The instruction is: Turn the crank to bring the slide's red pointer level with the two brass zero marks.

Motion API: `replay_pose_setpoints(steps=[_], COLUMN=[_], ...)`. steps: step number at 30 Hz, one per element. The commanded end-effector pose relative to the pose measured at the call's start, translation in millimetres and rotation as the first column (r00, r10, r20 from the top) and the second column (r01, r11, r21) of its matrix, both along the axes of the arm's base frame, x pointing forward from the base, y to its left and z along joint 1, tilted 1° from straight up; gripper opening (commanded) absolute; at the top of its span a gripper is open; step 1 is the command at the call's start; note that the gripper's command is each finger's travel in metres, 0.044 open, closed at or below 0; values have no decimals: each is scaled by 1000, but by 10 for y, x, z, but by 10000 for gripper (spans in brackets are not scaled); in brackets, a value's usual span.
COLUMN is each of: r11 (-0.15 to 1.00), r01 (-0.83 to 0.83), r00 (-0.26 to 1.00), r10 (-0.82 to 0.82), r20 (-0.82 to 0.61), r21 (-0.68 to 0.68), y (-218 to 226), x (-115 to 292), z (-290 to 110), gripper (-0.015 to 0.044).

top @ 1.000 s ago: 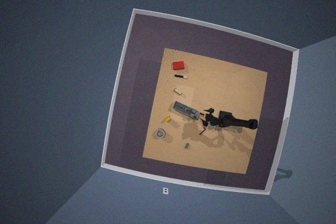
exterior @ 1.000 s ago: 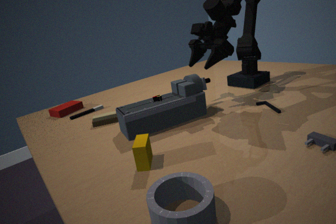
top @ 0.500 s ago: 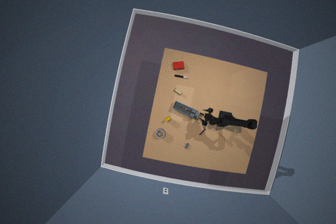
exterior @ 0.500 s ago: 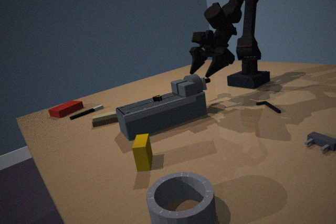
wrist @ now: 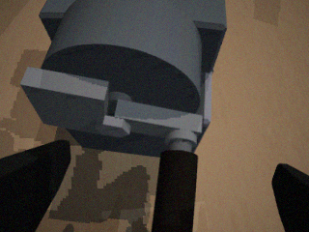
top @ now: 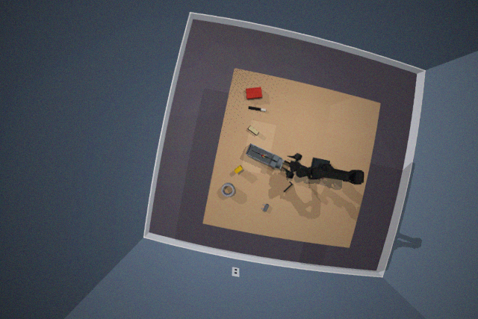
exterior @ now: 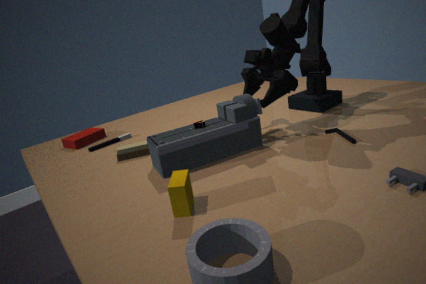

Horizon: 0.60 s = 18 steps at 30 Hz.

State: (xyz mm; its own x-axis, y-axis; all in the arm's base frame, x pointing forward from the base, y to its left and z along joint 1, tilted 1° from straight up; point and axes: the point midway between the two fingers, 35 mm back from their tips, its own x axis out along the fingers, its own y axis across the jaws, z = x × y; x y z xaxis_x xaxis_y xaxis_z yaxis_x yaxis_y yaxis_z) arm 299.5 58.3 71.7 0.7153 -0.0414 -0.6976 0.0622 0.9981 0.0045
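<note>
The grey machine (top: 269,160) (exterior: 206,153) (wrist: 130,24) stands with its crank end toward the arm. Its red pointer (top: 263,155) (exterior: 197,123) is a tiny spot on the slide; the brass zero marks are too small to tell apart, so I cannot tell whether they are level. The pointer is out of the wrist view. The grey crank arm (wrist: 159,116) carries a black handle (wrist: 177,193) on its right end in the wrist view. My gripper (top: 286,163) (exterior: 253,100) (wrist: 173,163) is open, its fingers on either side of the handle with gaps between; the handle is hidden in the exterior view.
A yellow block (top: 238,169) (exterior: 180,195) and a grey ring (top: 222,193) (exterior: 192,251) stand beside the machine. A beige block (top: 253,130) (exterior: 133,151), a black-and-white pen (top: 255,108) (exterior: 104,144) and a red block (top: 254,93) (exterior: 83,138) lie on its other side. A black hex key (top: 287,187) (exterior: 345,135) and a grey part (top: 266,207) (exterior: 407,177) lie nearby.
</note>
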Motion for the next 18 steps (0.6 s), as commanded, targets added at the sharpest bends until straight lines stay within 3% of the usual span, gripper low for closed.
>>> replay_pose_setpoints(steps=[1, 14, 18], r11=[1000, 1000, 1000], r01=[7, 7, 7], r00=[1000, 1000, 1000], r10=[-7, -7, -7], r20=[-4, -5, -5], r21=[-3, -3, -3], y=[-12, -20, -20], x=[-8, -30, -30], z=[-93, -268, -268], gripper=[440, 440, 335])
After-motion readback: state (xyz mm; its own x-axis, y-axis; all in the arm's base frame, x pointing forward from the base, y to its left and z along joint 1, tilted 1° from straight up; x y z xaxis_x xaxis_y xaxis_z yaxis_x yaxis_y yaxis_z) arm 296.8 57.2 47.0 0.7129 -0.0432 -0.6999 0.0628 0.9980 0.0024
